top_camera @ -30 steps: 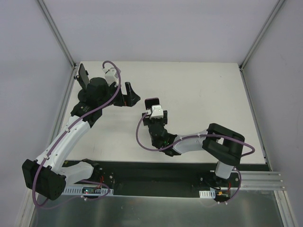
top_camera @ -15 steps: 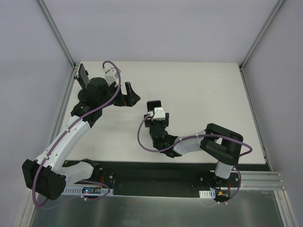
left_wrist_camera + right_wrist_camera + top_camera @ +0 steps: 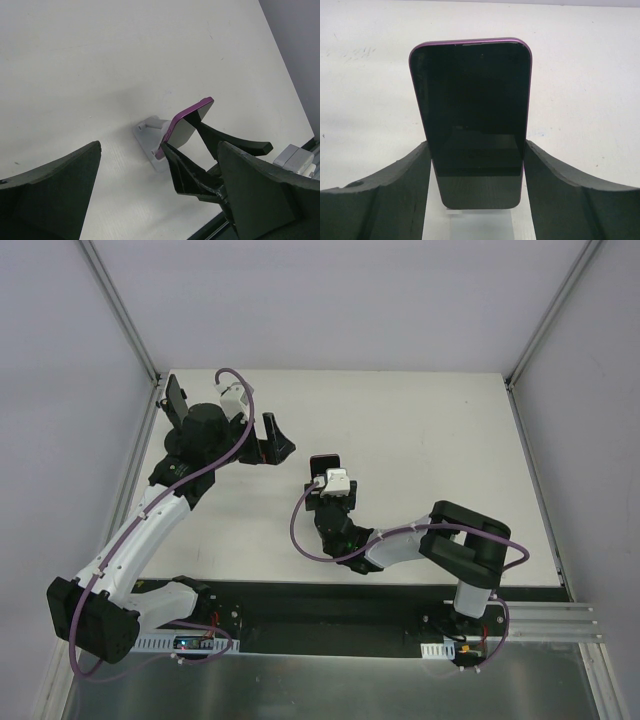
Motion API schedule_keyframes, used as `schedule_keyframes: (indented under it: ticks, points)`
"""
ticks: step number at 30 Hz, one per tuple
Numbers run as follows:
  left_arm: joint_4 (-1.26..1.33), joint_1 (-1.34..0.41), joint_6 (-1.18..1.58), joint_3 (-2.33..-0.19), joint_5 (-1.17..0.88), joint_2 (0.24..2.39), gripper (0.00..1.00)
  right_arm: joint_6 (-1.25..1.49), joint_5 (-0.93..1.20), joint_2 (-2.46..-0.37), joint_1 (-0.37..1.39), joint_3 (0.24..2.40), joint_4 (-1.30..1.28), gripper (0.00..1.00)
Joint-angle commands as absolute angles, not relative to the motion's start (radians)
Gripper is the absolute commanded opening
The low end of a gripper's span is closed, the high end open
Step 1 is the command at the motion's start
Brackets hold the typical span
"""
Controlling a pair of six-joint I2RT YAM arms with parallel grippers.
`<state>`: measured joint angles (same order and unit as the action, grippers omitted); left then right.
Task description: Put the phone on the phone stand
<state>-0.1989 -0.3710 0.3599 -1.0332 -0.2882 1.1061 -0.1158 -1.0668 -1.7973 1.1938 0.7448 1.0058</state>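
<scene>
**Mia:** Where is the phone?

**Tom:** Near the middle of the table, a bit toward its left edge; it has a purple rim and a dark screen; it leans back with its top end up.

**Mia:** Is anything holding it?

**Tom:** Yes; the right gripper has it; its black fingers press one on each long side, low down near the bottom end; so they are part way apart with the phone squeezed between them.

**Mia:** And the phone stand?

**Tom:** It is small and white; it sits flat on the table right under the phone; the bottom end of the phone touches it; I cannot tell if the phone sits all the way in.

**Mia:** What about the other arm?

**Tom:** The left gripper is out toward the far left corner of the table; it is near the phone but apart from it; it is spread wide and holds nothing; from its camera you see the phone from the side, tilted over the stand.
</scene>
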Motion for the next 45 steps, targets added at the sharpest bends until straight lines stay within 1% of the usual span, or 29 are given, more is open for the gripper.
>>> schedule_keyframes:
  ticks: [1, 9, 10, 13, 14, 16, 17, 19, 20, 22, 23, 25, 26, 27, 28, 34, 36, 40, 42, 45]
  points:
    - [-0.163, -0.357, 0.374, -1.035, -0.314, 1.098, 0.99, -0.074, -1.092, -1.796, 1.201, 0.759, 1.066, 0.01]
    - [-0.163, -0.354, 0.377, -1.037, -0.321, 1.101, 0.99, -0.057, -1.109, -1.795, 1.206, 0.765, 1.031, 0.01]
    - [-0.163, -0.354, 0.377, -1.035, -0.322, 1.103, 0.99, -0.055, -1.112, -1.795, 1.204, 0.764, 1.031, 0.02]
    - [-0.163, -0.354, 0.379, -1.035, -0.322, 1.104, 0.99, -0.054, -1.115, -1.793, 1.206, 0.765, 1.02, 0.2]
    - [-0.163, -0.354, 0.379, -1.035, -0.324, 1.104, 0.99, -0.054, -1.112, -1.796, 1.207, 0.768, 1.017, 0.3]
    - [-0.163, -0.354, 0.379, -1.035, -0.325, 1.106, 0.99, -0.055, -1.109, -1.798, 1.207, 0.773, 1.002, 0.38]
    - [-0.161, -0.354, 0.38, -1.037, -0.325, 1.108, 0.99, -0.058, -1.111, -1.799, 1.209, 0.781, 0.994, 0.45]
    - [-0.163, -0.354, 0.379, -1.035, -0.328, 1.108, 0.99, -0.058, -1.108, -1.799, 1.21, 0.785, 0.976, 0.54]
    - [-0.163, -0.354, 0.379, -1.037, -0.328, 1.106, 0.99, -0.06, -1.106, -1.799, 1.212, 0.788, 0.973, 0.63]
    - [-0.163, -0.354, 0.374, -1.037, -0.333, 1.104, 0.99, -0.072, -1.103, -1.796, 1.213, 0.79, 0.962, 0.71]
    - [-0.161, -0.354, 0.371, -1.037, -0.333, 1.108, 0.99, -0.074, -1.101, -1.784, 1.215, 0.798, 0.951, 0.78]
    - [-0.161, -0.354, 0.364, -1.035, -0.324, 1.112, 0.99, -0.051, -1.104, -1.769, 1.215, 0.811, 0.87, 0.85]
    - [-0.163, -0.354, 0.364, -1.037, -0.324, 1.115, 0.99, -0.042, -1.104, -1.749, 1.213, 0.815, 0.845, 0.95]
    - [-0.163, -0.354, 0.362, -1.038, -0.33, 1.118, 0.99, -0.037, -1.106, -1.741, 1.215, 0.816, 0.818, 1.0]
    - [-0.163, -0.354, 0.365, -1.04, -0.345, 1.123, 0.99, -0.037, -1.106, -1.732, 1.215, 0.816, 0.812, 0.97]
    - [-0.158, -0.354, 0.353, -1.043, -0.351, 1.156, 0.99, -0.04, -1.086, -1.614, 1.218, 0.78, 0.759, 0.96]
    - [-0.158, -0.354, 0.353, -1.048, -0.399, 1.167, 0.99, -0.073, -1.069, -1.577, 1.216, 0.759, 0.79, 0.97]
    - [-0.132, -0.354, 0.339, -1.051, -0.471, 1.212, 0.99, -0.138, -1.005, -1.436, 1.223, 0.723, 0.782, 0.97]
    - [-0.121, -0.354, 0.334, -1.055, -0.564, 1.23, 0.99, -0.167, -0.991, -1.387, 1.218, 0.671, 0.799, 0.96]
    - [-0.063, -0.367, 0.316, -1.049, -0.693, 1.253, 0.99, -0.199, -0.852, -1.275, 1.169, 0.602, 0.799, 0.97]
